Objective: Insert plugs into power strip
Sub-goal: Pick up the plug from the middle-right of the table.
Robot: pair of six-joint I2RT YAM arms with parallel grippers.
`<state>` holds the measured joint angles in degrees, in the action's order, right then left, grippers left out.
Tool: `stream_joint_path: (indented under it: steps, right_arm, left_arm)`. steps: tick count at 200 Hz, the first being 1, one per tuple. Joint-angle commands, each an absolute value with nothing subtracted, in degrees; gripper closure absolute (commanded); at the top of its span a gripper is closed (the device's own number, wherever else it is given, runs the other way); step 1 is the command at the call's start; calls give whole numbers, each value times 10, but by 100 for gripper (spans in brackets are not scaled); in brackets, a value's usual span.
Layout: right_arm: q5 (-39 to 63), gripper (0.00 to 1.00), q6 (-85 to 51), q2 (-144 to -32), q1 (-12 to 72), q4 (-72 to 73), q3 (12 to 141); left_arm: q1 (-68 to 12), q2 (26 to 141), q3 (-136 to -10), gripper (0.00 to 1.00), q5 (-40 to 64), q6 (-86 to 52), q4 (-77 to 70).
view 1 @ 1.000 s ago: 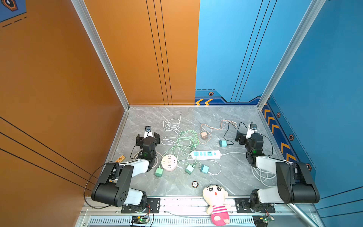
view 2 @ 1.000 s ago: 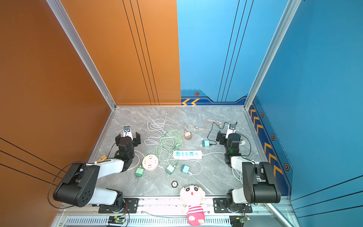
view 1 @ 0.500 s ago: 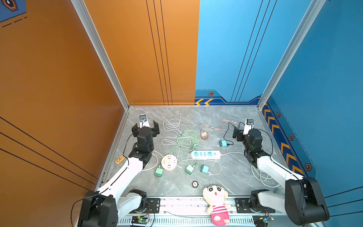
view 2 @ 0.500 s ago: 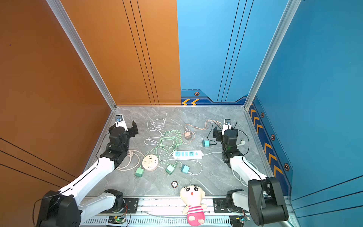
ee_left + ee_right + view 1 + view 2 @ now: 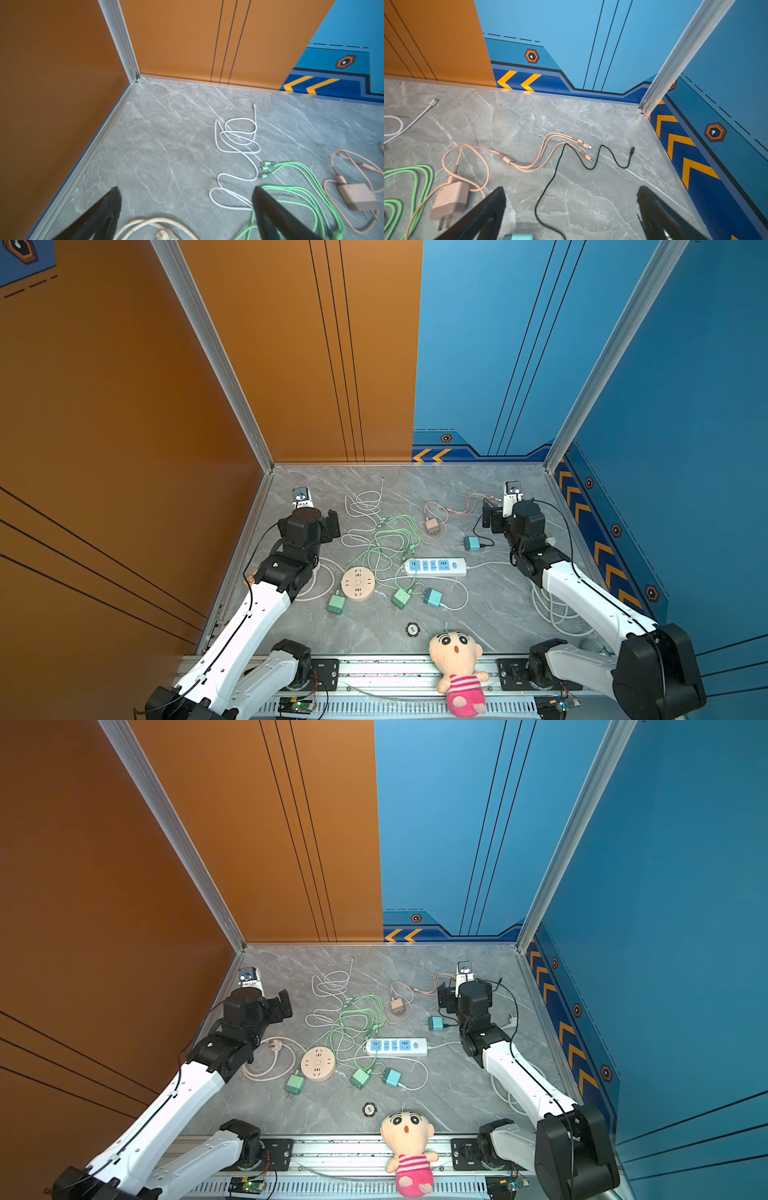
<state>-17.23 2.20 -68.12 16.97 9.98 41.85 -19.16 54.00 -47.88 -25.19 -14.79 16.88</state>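
The biggest hazard looks to be the green cables (image 5: pixel 388 543), which lie knotted between the table's centre and its far edge, with loops touching the end of the power strip (image 5: pixel 435 566). Lifting either green plug (image 5: pixel 336 603) (image 5: pixel 401 598) could drag that knot, shift the strip or tug a neighbouring plug. The strip is loose on the table, so prongs pressed in off-axis would likely slide it rather than seat. All five plugs lie with their prongs not pointing down, so each probably needs turning before insertion. No socket looks filled. The strip sits just right of the centre. The pink-brown plug (image 5: pixel 432 526) is beyond it toward the far edge, and one teal plug (image 5: pixel 471 543) lies between the strip and the right arm (image 5: pixel 582 593). The other teal plug (image 5: pixel 433 597) and both green ones lie toward the near edge, beside a round socket hub (image 5: pixel 358 583). That first teal plug's black cable (image 5: pixel 550 187) runs beneath the right arm's jaws and might snag. Both arms reach forward from the near edge, the left arm (image 5: pixel 266 605) along the left edge, wrists raised and tipped toward the far corners, jaws wide apart and empty.
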Motion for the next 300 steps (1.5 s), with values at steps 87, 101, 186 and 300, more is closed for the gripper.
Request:
stream_joint_path:
  steps: [87,101,186,300]
  right_arm:
    - [-210,0,43,-709,265,-9,493]
    - [-200,0,37,-708,269,-10,496]
    - [-223,0,19,-702,272,-70,521]
    - [-203,0,-87,-611,169,-221,542]
  left_arm:
    - [-308,555,-572,0,-267,-194,323]
    - [-315,560,-572,0,-263,-197,323]
    - [-354,614,-618,1,-238,-192,327]
    - [-406,892,-807,1,-116,-89,331]
